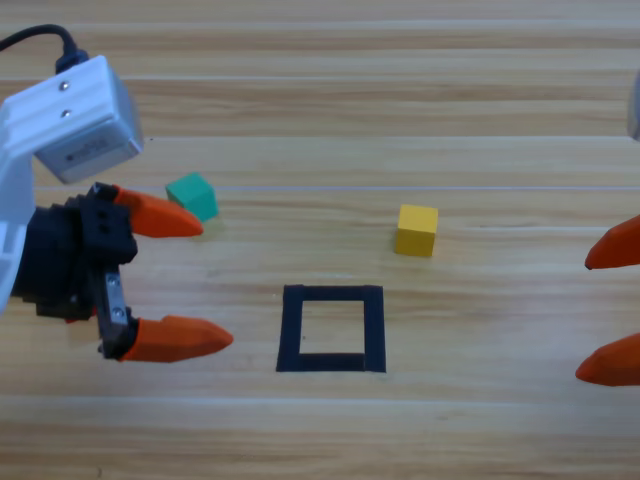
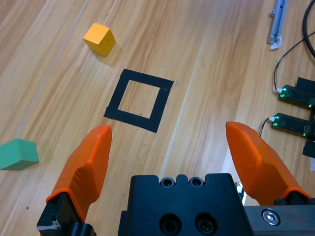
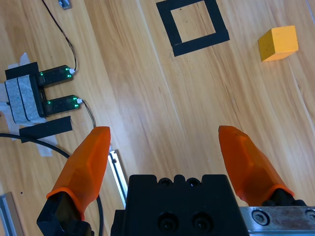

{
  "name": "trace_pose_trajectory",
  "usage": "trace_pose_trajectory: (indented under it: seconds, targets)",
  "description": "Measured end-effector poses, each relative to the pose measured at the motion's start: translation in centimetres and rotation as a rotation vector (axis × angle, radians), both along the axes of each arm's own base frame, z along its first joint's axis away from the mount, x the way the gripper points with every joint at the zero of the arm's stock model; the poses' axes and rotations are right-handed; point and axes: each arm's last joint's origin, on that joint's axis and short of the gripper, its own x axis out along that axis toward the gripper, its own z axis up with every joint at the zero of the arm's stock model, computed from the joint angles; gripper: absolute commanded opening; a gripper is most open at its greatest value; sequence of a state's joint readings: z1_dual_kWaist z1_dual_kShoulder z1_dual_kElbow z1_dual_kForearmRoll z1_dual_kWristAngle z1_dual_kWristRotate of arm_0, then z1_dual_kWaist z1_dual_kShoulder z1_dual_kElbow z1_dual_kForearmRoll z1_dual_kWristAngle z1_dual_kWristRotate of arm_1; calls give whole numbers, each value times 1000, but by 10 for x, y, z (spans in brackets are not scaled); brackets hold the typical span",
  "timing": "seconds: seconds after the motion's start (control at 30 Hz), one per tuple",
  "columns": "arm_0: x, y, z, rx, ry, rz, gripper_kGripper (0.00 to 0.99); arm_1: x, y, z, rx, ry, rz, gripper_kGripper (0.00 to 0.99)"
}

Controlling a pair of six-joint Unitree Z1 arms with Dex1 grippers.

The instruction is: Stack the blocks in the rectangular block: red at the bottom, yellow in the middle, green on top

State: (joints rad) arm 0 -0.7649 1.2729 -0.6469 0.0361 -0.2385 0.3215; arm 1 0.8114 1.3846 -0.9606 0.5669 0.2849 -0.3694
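- The square of black tape lies flat on the counter, low in the middle of the high view. Its sides run almost straight with the picture's edges, so it has no long side to point anywhere. Bare wood shows inside it.
- The yellow cube sits up and to the right of the square, apart from it. It is hardly turned, so its edges nearly line up with the tape.
- The green cube sits far up and to the left of the square. It is turned.
- Only a sliver of the red cube shows, under the left end effector in the high view.
- The left end effector is spread wide and holds nothing. Its upper tip is just beside the green cube.
- The right end effector is cut off by the right edge. Only its 2 orange tips show there. It is spread wide and holds nothing.
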Motion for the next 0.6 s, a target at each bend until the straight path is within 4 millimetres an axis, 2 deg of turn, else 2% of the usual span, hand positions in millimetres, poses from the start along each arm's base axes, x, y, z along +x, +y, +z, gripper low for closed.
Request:
trace_pose_trajectory:
  seconds: [0.37, 0.5, 0.6]
  targets:
    - [1, 1, 0, 11, -8, 31, 990, 0, 0, 0, -8, 0, -28, 966]
    - [1, 1, 0, 13, -8, 36, 990, 4, -1, 0, -9, 20, -177, 966]
    - [2, 1, 0, 13, -9, 37, 990, 17, 0, 5, 58, -36, -460, 966]
